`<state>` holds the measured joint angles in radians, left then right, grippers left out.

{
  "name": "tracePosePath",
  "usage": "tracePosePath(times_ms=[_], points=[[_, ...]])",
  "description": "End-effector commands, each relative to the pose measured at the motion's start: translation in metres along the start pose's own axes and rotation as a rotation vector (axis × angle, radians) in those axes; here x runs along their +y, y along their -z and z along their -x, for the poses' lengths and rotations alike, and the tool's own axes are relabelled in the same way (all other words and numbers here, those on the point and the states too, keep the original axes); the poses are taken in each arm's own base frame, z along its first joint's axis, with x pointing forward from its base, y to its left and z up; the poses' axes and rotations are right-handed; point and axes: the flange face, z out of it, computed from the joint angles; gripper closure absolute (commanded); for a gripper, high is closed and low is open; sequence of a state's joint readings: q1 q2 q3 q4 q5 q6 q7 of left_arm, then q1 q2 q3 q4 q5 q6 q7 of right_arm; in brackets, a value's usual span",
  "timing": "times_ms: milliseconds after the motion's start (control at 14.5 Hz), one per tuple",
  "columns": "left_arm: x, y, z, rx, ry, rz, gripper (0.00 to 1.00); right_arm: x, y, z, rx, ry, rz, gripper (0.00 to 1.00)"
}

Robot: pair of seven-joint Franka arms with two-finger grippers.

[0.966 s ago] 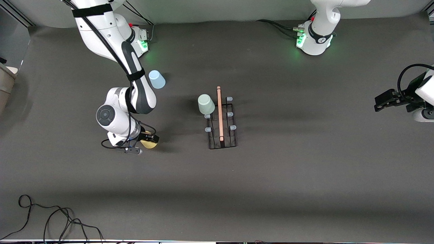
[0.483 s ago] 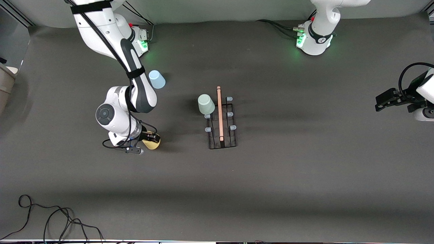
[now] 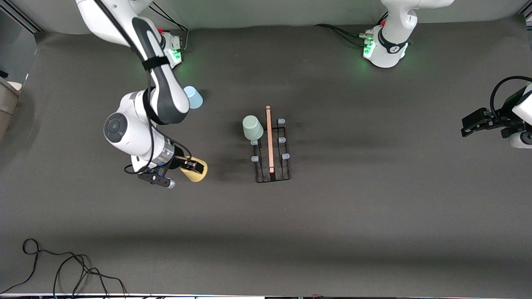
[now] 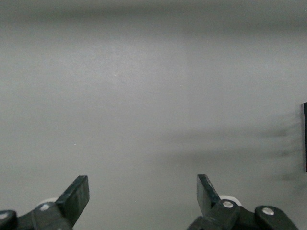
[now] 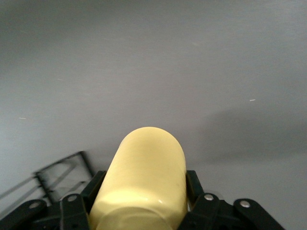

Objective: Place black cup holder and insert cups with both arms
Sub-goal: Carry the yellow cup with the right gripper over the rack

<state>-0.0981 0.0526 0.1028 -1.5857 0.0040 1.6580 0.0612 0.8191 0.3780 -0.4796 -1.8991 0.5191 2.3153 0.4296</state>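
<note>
The black cup holder (image 3: 272, 177) stands mid-table, its wooden rod (image 3: 269, 139) running along the top. A pale green cup (image 3: 252, 127) sits upside down on a peg at the end nearer the bases. My right gripper (image 3: 194, 168) is shut on the yellow cup (image 3: 196, 174), held tilted well above the mat, beside the holder toward the right arm's end. In the right wrist view the yellow cup (image 5: 144, 177) fills the gap between the fingers (image 5: 193, 182), with the holder (image 5: 62, 175) at the edge. The light blue cup (image 3: 194, 98) stands half hidden by the right arm. My left gripper (image 3: 471, 122) waits open and empty at the left arm's end.
A loose black cable (image 3: 62, 270) lies near the front edge toward the right arm's end. The two green-lit bases (image 3: 384, 50) stand along the back edge. The left wrist view shows only bare grey mat (image 4: 153, 96) under the open fingers (image 4: 76, 194).
The right gripper has shut on the yellow cup, lifted it off the mat and carried it a little toward the holder. The left arm has hardly moved.
</note>
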Motion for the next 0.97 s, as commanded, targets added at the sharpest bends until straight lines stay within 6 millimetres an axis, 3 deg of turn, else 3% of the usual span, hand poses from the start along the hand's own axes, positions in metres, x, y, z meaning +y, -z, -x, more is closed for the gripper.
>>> tracePosePath(times_ms=[0, 207, 345, 690, 897], points=[[0.0, 0.011, -0.002, 0.012, -0.011, 0.013, 0.0, -0.055, 0.005, 0.016, 0.017, -0.058, -0.031, 1.0], [-0.005, 0.0, -0.007, -0.006, 0.009, -0.003, 0.0, -0.103, -0.003, 0.043, 0.03, -0.096, -0.04, 1.0], [-0.003, 0.004, -0.007, -0.001, 0.01, -0.005, 0.0, -0.13, -0.012, 0.06, 0.046, -0.133, -0.036, 1.0], [-0.003, 0.015, -0.006, 0.004, -0.003, 0.011, 0.0, -0.154, -0.026, 0.074, 0.059, -0.157, -0.032, 1.0], [-0.004, 0.017, -0.006, 0.007, 0.014, 0.011, 0.0, -0.162, -0.052, 0.092, 0.056, -0.151, 0.001, 1.0]])
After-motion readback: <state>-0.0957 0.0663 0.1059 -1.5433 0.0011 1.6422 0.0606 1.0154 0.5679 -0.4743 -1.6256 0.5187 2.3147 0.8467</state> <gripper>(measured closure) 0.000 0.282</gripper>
